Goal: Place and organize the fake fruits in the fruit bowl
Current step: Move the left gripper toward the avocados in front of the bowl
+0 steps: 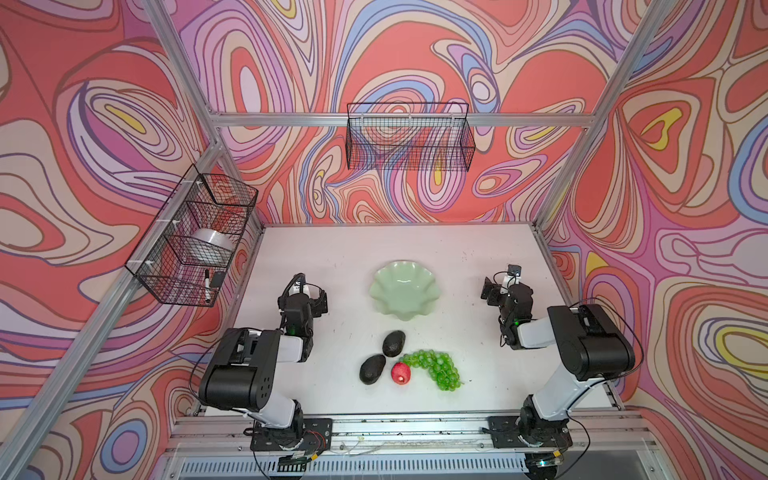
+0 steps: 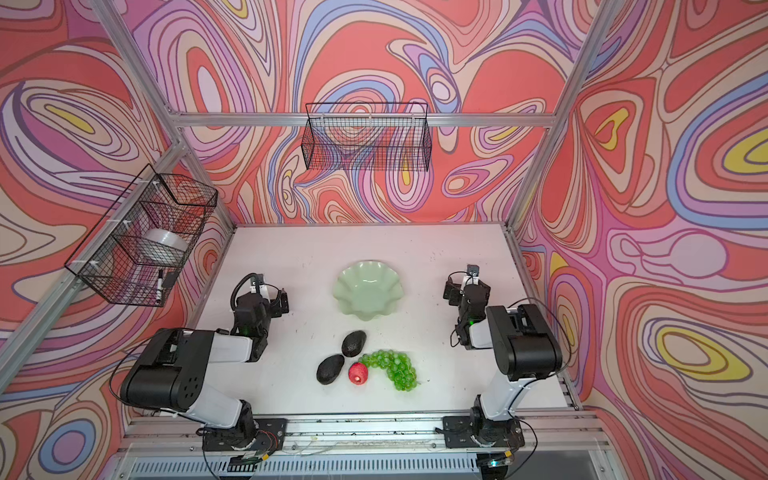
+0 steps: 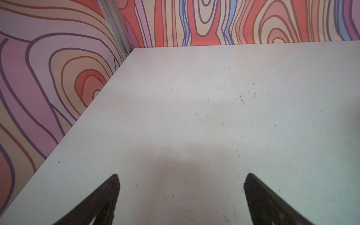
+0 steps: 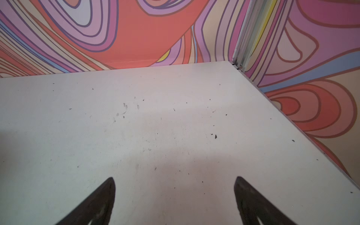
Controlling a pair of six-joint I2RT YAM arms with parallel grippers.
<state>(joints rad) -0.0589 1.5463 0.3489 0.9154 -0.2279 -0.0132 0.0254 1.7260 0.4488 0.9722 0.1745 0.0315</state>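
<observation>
Step in hand: the first pick, not yet begun. The bowl (image 1: 405,289) sits empty at mid-table (image 1: 457,249).

All the fruit is clustered nearer my bases: far avocado (image 1: 393,343), near avocado (image 1: 372,368), red fruit (image 1: 400,373) and grapes (image 1: 434,368). The red fruit seems to touch the grapes, but I can't be sure from above.

My left gripper (image 3: 183,175) is spread wide over bare table, holding nothing. My right gripper (image 4: 174,177) is likewise spread and empty. They flank the bowl, well apart from the fruit.

Next, I judge: draw one arm back to the cluster and take an avocado first.
</observation>
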